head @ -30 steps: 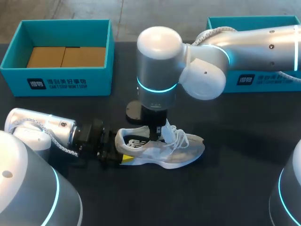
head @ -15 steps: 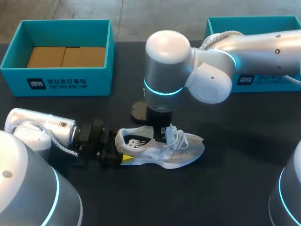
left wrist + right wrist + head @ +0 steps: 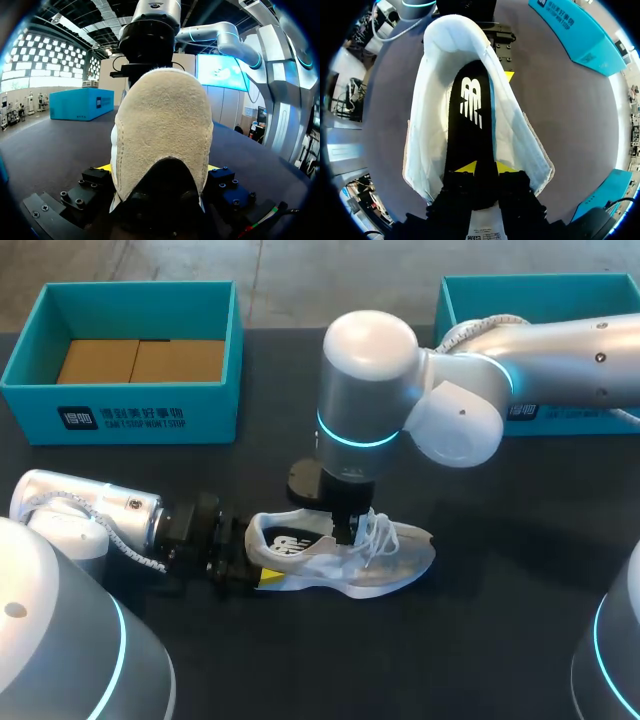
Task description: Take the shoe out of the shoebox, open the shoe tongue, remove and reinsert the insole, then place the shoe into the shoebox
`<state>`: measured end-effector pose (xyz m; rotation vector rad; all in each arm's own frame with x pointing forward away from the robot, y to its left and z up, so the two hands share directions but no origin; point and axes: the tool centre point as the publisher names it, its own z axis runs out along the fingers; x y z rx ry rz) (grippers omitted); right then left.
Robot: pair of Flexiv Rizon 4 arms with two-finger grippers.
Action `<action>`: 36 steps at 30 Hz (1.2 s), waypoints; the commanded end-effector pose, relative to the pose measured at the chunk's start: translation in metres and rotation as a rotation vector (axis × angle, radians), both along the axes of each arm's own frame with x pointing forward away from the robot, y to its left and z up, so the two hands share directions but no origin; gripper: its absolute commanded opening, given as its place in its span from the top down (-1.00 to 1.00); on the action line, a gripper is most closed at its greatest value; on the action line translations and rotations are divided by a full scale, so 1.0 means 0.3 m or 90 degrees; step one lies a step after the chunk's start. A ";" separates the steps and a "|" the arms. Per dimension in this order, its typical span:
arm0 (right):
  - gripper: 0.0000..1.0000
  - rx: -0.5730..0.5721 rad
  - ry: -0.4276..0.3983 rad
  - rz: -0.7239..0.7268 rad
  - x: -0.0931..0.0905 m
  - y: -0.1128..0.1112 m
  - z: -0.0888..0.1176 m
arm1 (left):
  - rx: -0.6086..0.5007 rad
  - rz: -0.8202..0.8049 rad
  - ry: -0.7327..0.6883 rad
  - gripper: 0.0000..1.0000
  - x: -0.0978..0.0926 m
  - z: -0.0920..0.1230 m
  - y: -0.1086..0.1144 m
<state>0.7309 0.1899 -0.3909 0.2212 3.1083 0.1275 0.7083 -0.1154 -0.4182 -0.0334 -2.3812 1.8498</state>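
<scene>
A white sneaker (image 3: 385, 562) lies on its sole on the dark table, toe to the right. My left gripper (image 3: 252, 568) comes in flat from the left, its fingers on either side of the heel (image 3: 160, 125), gripping it. My right gripper (image 3: 346, 530) points straight down into the shoe's mouth, just behind the laces. In the right wrist view its yellow tips (image 3: 485, 168) stand slightly apart over the black insole (image 3: 470, 112), which lies flat inside the shoe with its white logo showing. The tongue is partly hidden under the right wrist.
A teal shoebox (image 3: 215, 405) with brown cardboard inside stands at the back left. A second teal box (image 3: 540, 282) stands at the back right, partly behind my right arm. Bare table lies in front of the shoe.
My right arm has shifted to the right over the shoe, and its fingertips have parted a little. The left gripper and the shoe have stayed in place.
</scene>
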 end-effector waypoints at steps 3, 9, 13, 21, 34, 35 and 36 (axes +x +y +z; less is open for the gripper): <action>0.51 0.004 0.002 0.001 0.002 -0.004 -0.016 | 0.001 0.000 0.000 1.00 -0.006 -0.011 0.005; 0.35 0.003 -0.017 0.008 0.005 0.001 -0.021 | 0.001 0.000 0.000 1.00 -0.006 -0.011 0.005; 0.29 0.000 -0.023 0.014 0.008 0.004 -0.022 | 0.001 0.000 0.000 1.00 -0.006 -0.011 0.005; 0.40 0.013 0.020 0.023 0.017 0.015 -0.073 | 0.001 0.000 0.000 1.00 -0.006 -0.011 0.005; 0.44 0.004 0.088 0.031 -0.007 0.040 -0.112 | 0.001 0.000 0.000 1.00 -0.006 -0.011 0.005; 0.44 0.001 0.098 0.030 -0.011 0.042 -0.114 | 0.001 0.000 0.000 1.00 -0.006 -0.011 0.005; 0.45 -0.001 0.106 0.031 -0.015 0.043 -0.116 | 0.001 0.000 0.000 1.00 -0.006 -0.011 0.005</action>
